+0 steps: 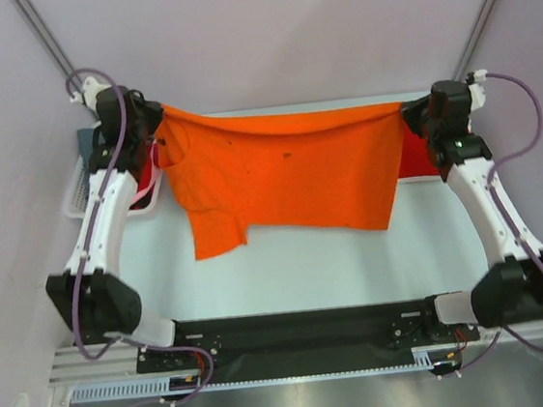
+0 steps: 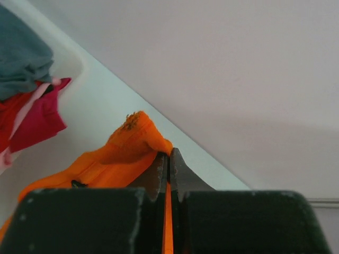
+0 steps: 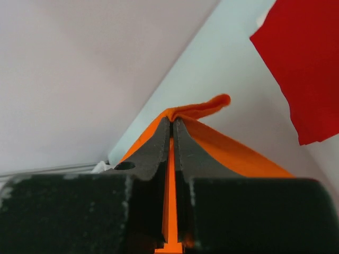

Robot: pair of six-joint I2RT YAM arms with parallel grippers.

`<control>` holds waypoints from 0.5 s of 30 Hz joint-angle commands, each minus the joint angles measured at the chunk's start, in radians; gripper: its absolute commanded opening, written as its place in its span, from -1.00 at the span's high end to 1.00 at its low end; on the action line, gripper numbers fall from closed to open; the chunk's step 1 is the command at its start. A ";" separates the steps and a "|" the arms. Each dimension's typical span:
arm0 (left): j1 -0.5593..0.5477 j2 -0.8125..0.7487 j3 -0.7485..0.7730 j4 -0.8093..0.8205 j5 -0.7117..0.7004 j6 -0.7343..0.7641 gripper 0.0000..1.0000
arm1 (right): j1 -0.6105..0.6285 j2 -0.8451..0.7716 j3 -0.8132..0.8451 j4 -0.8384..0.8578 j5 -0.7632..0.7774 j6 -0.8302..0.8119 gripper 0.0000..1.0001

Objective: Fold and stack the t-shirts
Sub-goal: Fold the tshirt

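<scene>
Up above the table (image 1: 355,263), the orange t-shirt (image 1: 288,177) hangs stretched between both arms by its top edge, one sleeve dangling lower left. Can't tell if the hem touches the surface. The left gripper (image 2: 169,154) is pinched tight on one top corner, with cloth bunched past the tips. The right gripper (image 3: 172,120) is clamped on the other corner the same way. A red t-shirt (image 3: 302,63) lies flat on the table behind the right end. Far left, the white basket (image 1: 74,195) holds a grey tee (image 2: 21,58) and a pinkish-red one (image 2: 37,116).
</scene>
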 commanded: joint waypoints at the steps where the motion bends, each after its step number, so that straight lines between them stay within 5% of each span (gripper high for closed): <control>1: 0.027 0.121 0.249 0.048 0.077 -0.023 0.99 | -0.019 0.143 0.149 0.092 -0.050 -0.009 1.00; 8: 0.103 0.565 0.949 -0.049 0.260 -0.100 0.99 | -0.136 0.425 0.556 -0.017 -0.194 -0.012 1.00; 12: 0.126 0.645 0.976 0.102 0.343 -0.137 0.99 | -0.139 0.553 0.674 -0.014 -0.284 -0.035 1.00; 15: 0.126 0.605 0.777 0.244 0.349 -0.118 0.99 | -0.142 0.636 0.659 0.012 -0.367 -0.013 1.00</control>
